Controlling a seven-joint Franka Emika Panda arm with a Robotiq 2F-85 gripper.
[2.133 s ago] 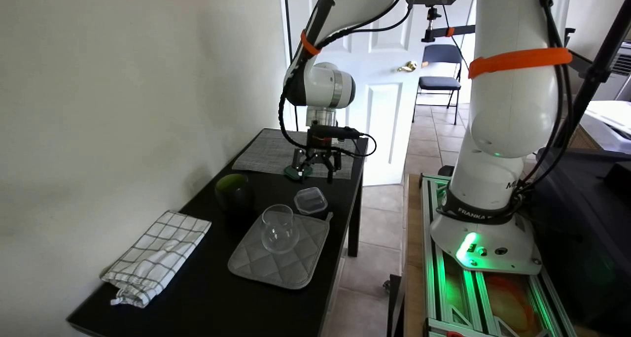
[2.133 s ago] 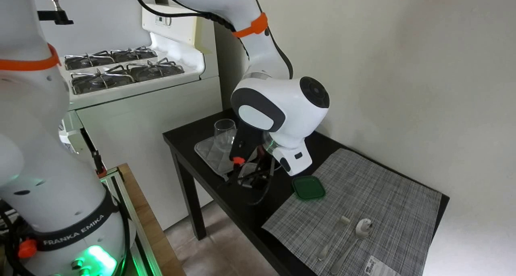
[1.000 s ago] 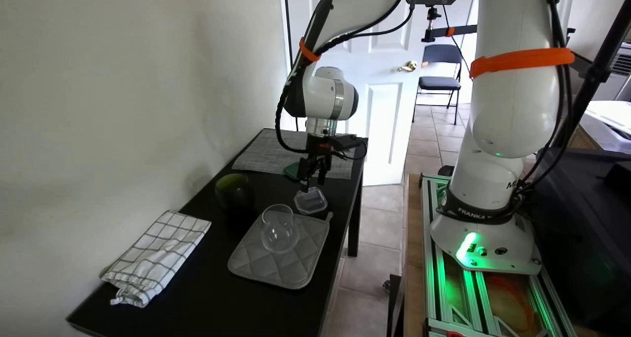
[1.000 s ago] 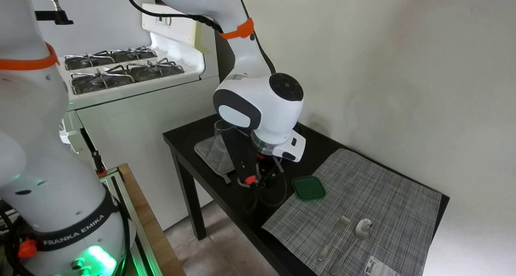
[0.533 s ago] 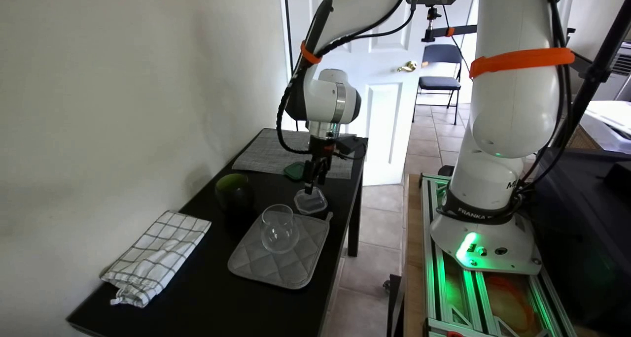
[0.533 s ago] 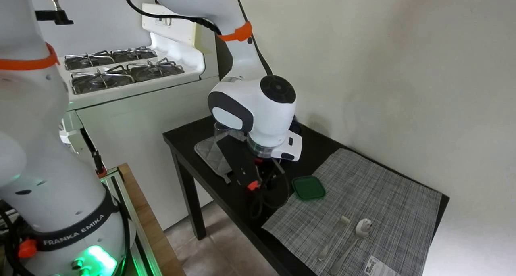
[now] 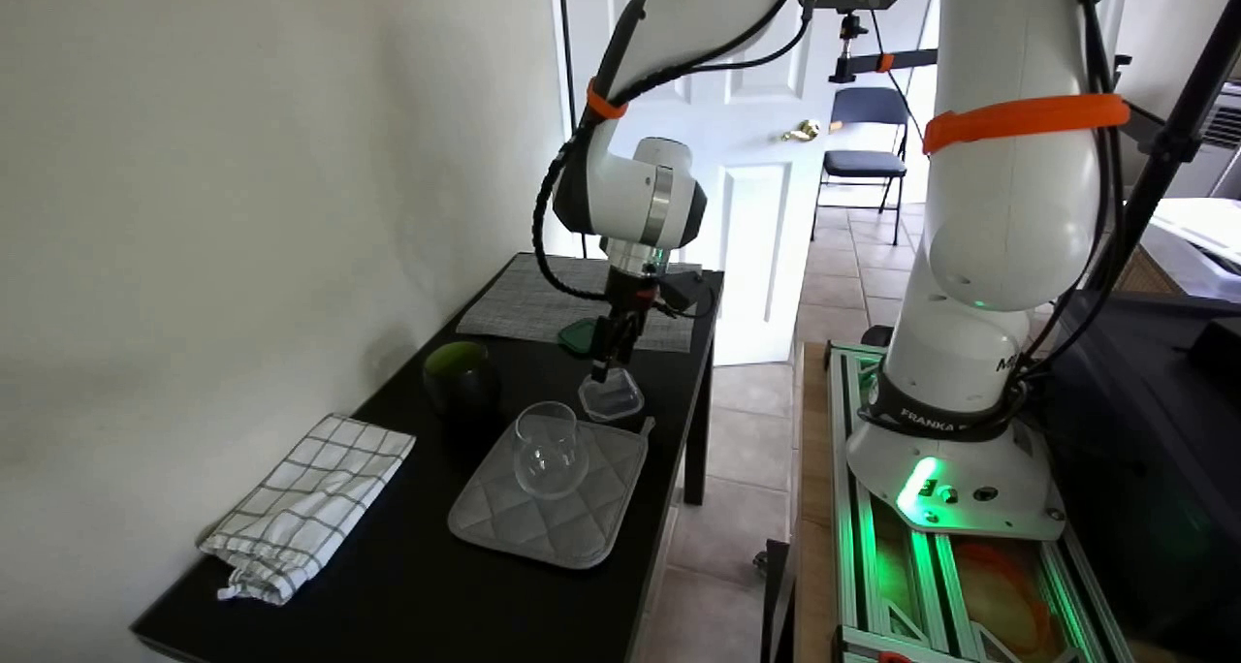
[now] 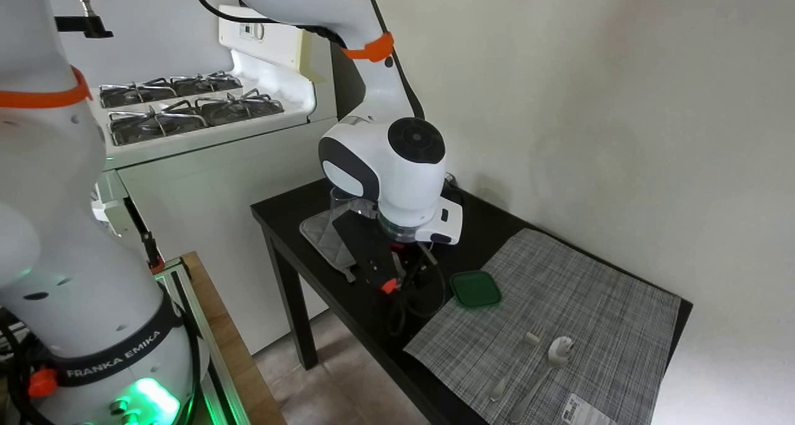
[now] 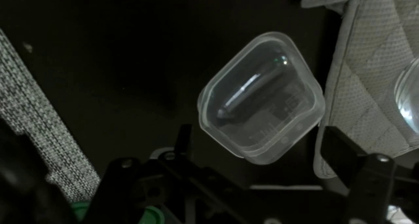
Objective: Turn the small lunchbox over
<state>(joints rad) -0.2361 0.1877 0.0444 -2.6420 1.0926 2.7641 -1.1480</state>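
The small lunchbox (image 9: 262, 99), a shallow clear plastic container with rounded corners, lies on the black table with one corner close to the grey pad's edge. It also shows in an exterior view, the lunchbox (image 7: 613, 398) partly covered by a fingertip. My gripper (image 9: 261, 139) is open above it, tilted, one finger on each side of the lunchbox in the wrist view. Whether a finger touches it I cannot tell. In an exterior view the gripper (image 7: 608, 365) stands at the lunchbox's far edge. The arm hides the lunchbox in the remaining exterior view.
Close by, the quilted grey pad (image 7: 553, 527) carries a clear glass (image 7: 550, 455). A dark cup (image 7: 461, 380) and checked cloth (image 7: 315, 498) stand along the wall. A green lid (image 8: 476, 289) lies on the edge of the woven placemat (image 8: 559, 313), which bears a fork and a spoon (image 8: 546, 372).
My gripper has come down and across to the lunchbox, turning and tilting as it went. Over the last half second it shifted only slightly. The lunchbox has stayed in place.
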